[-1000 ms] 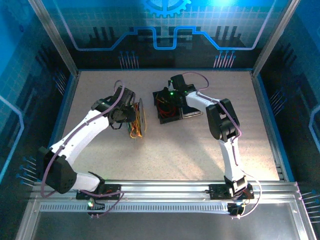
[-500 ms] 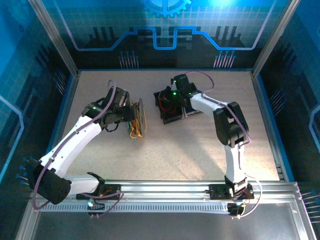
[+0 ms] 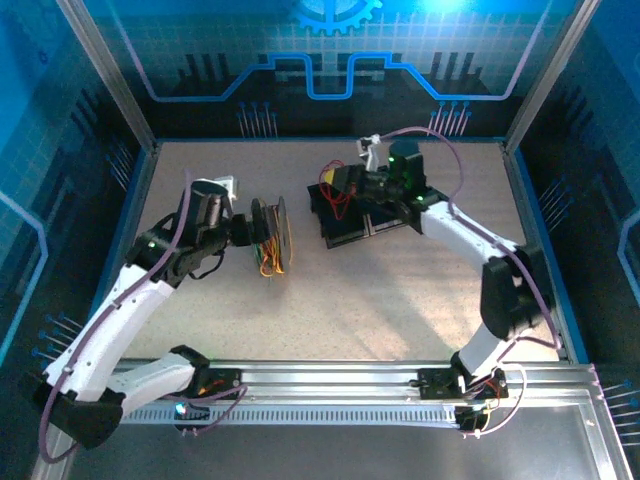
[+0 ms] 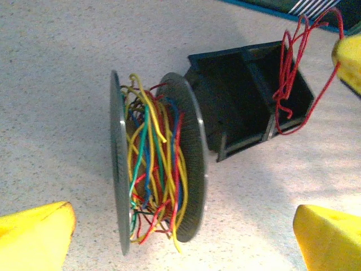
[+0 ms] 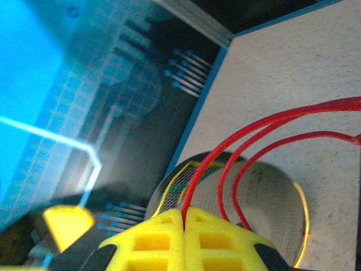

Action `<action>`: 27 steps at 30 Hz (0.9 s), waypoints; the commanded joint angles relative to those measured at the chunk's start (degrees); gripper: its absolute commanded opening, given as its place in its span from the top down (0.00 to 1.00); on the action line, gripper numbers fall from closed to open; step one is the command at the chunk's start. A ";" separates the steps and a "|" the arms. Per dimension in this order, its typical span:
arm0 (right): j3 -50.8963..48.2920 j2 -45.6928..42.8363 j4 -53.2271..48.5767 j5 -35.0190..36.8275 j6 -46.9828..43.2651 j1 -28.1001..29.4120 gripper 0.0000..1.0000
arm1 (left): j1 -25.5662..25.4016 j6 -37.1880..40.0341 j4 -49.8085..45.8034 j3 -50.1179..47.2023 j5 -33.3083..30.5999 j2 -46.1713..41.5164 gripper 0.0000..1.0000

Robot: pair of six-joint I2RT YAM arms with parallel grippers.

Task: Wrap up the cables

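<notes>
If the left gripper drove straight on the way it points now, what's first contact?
Most likely the spool, on edge dead ahead of the open left gripper; the black tray lies beyond it. Depth unclear.

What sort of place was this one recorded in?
Probably an enclosed robot test cell: blue circuit-print wall panels, aluminium frame posts, and a speckled table with a mounting rail.
</notes>
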 commanded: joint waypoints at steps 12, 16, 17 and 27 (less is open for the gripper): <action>-23.67 -31.14 28.40 -33.74 4.74 -7.35 1.00 | -0.36 -3.64 7.49 -3.55 19.17 -7.58 0.22; -25.84 -30.31 48.43 -36.14 19.46 -5.86 1.00 | -0.36 -6.56 13.91 -4.62 26.08 -6.13 0.30; -25.98 -29.54 51.61 -36.11 22.37 -5.64 1.00 | -0.45 -7.01 14.95 -4.62 26.74 -5.73 0.33; -23.26 -17.93 67.83 -29.82 43.64 -3.52 1.00 | -3.04 -8.63 25.63 -7.24 25.83 -0.58 0.41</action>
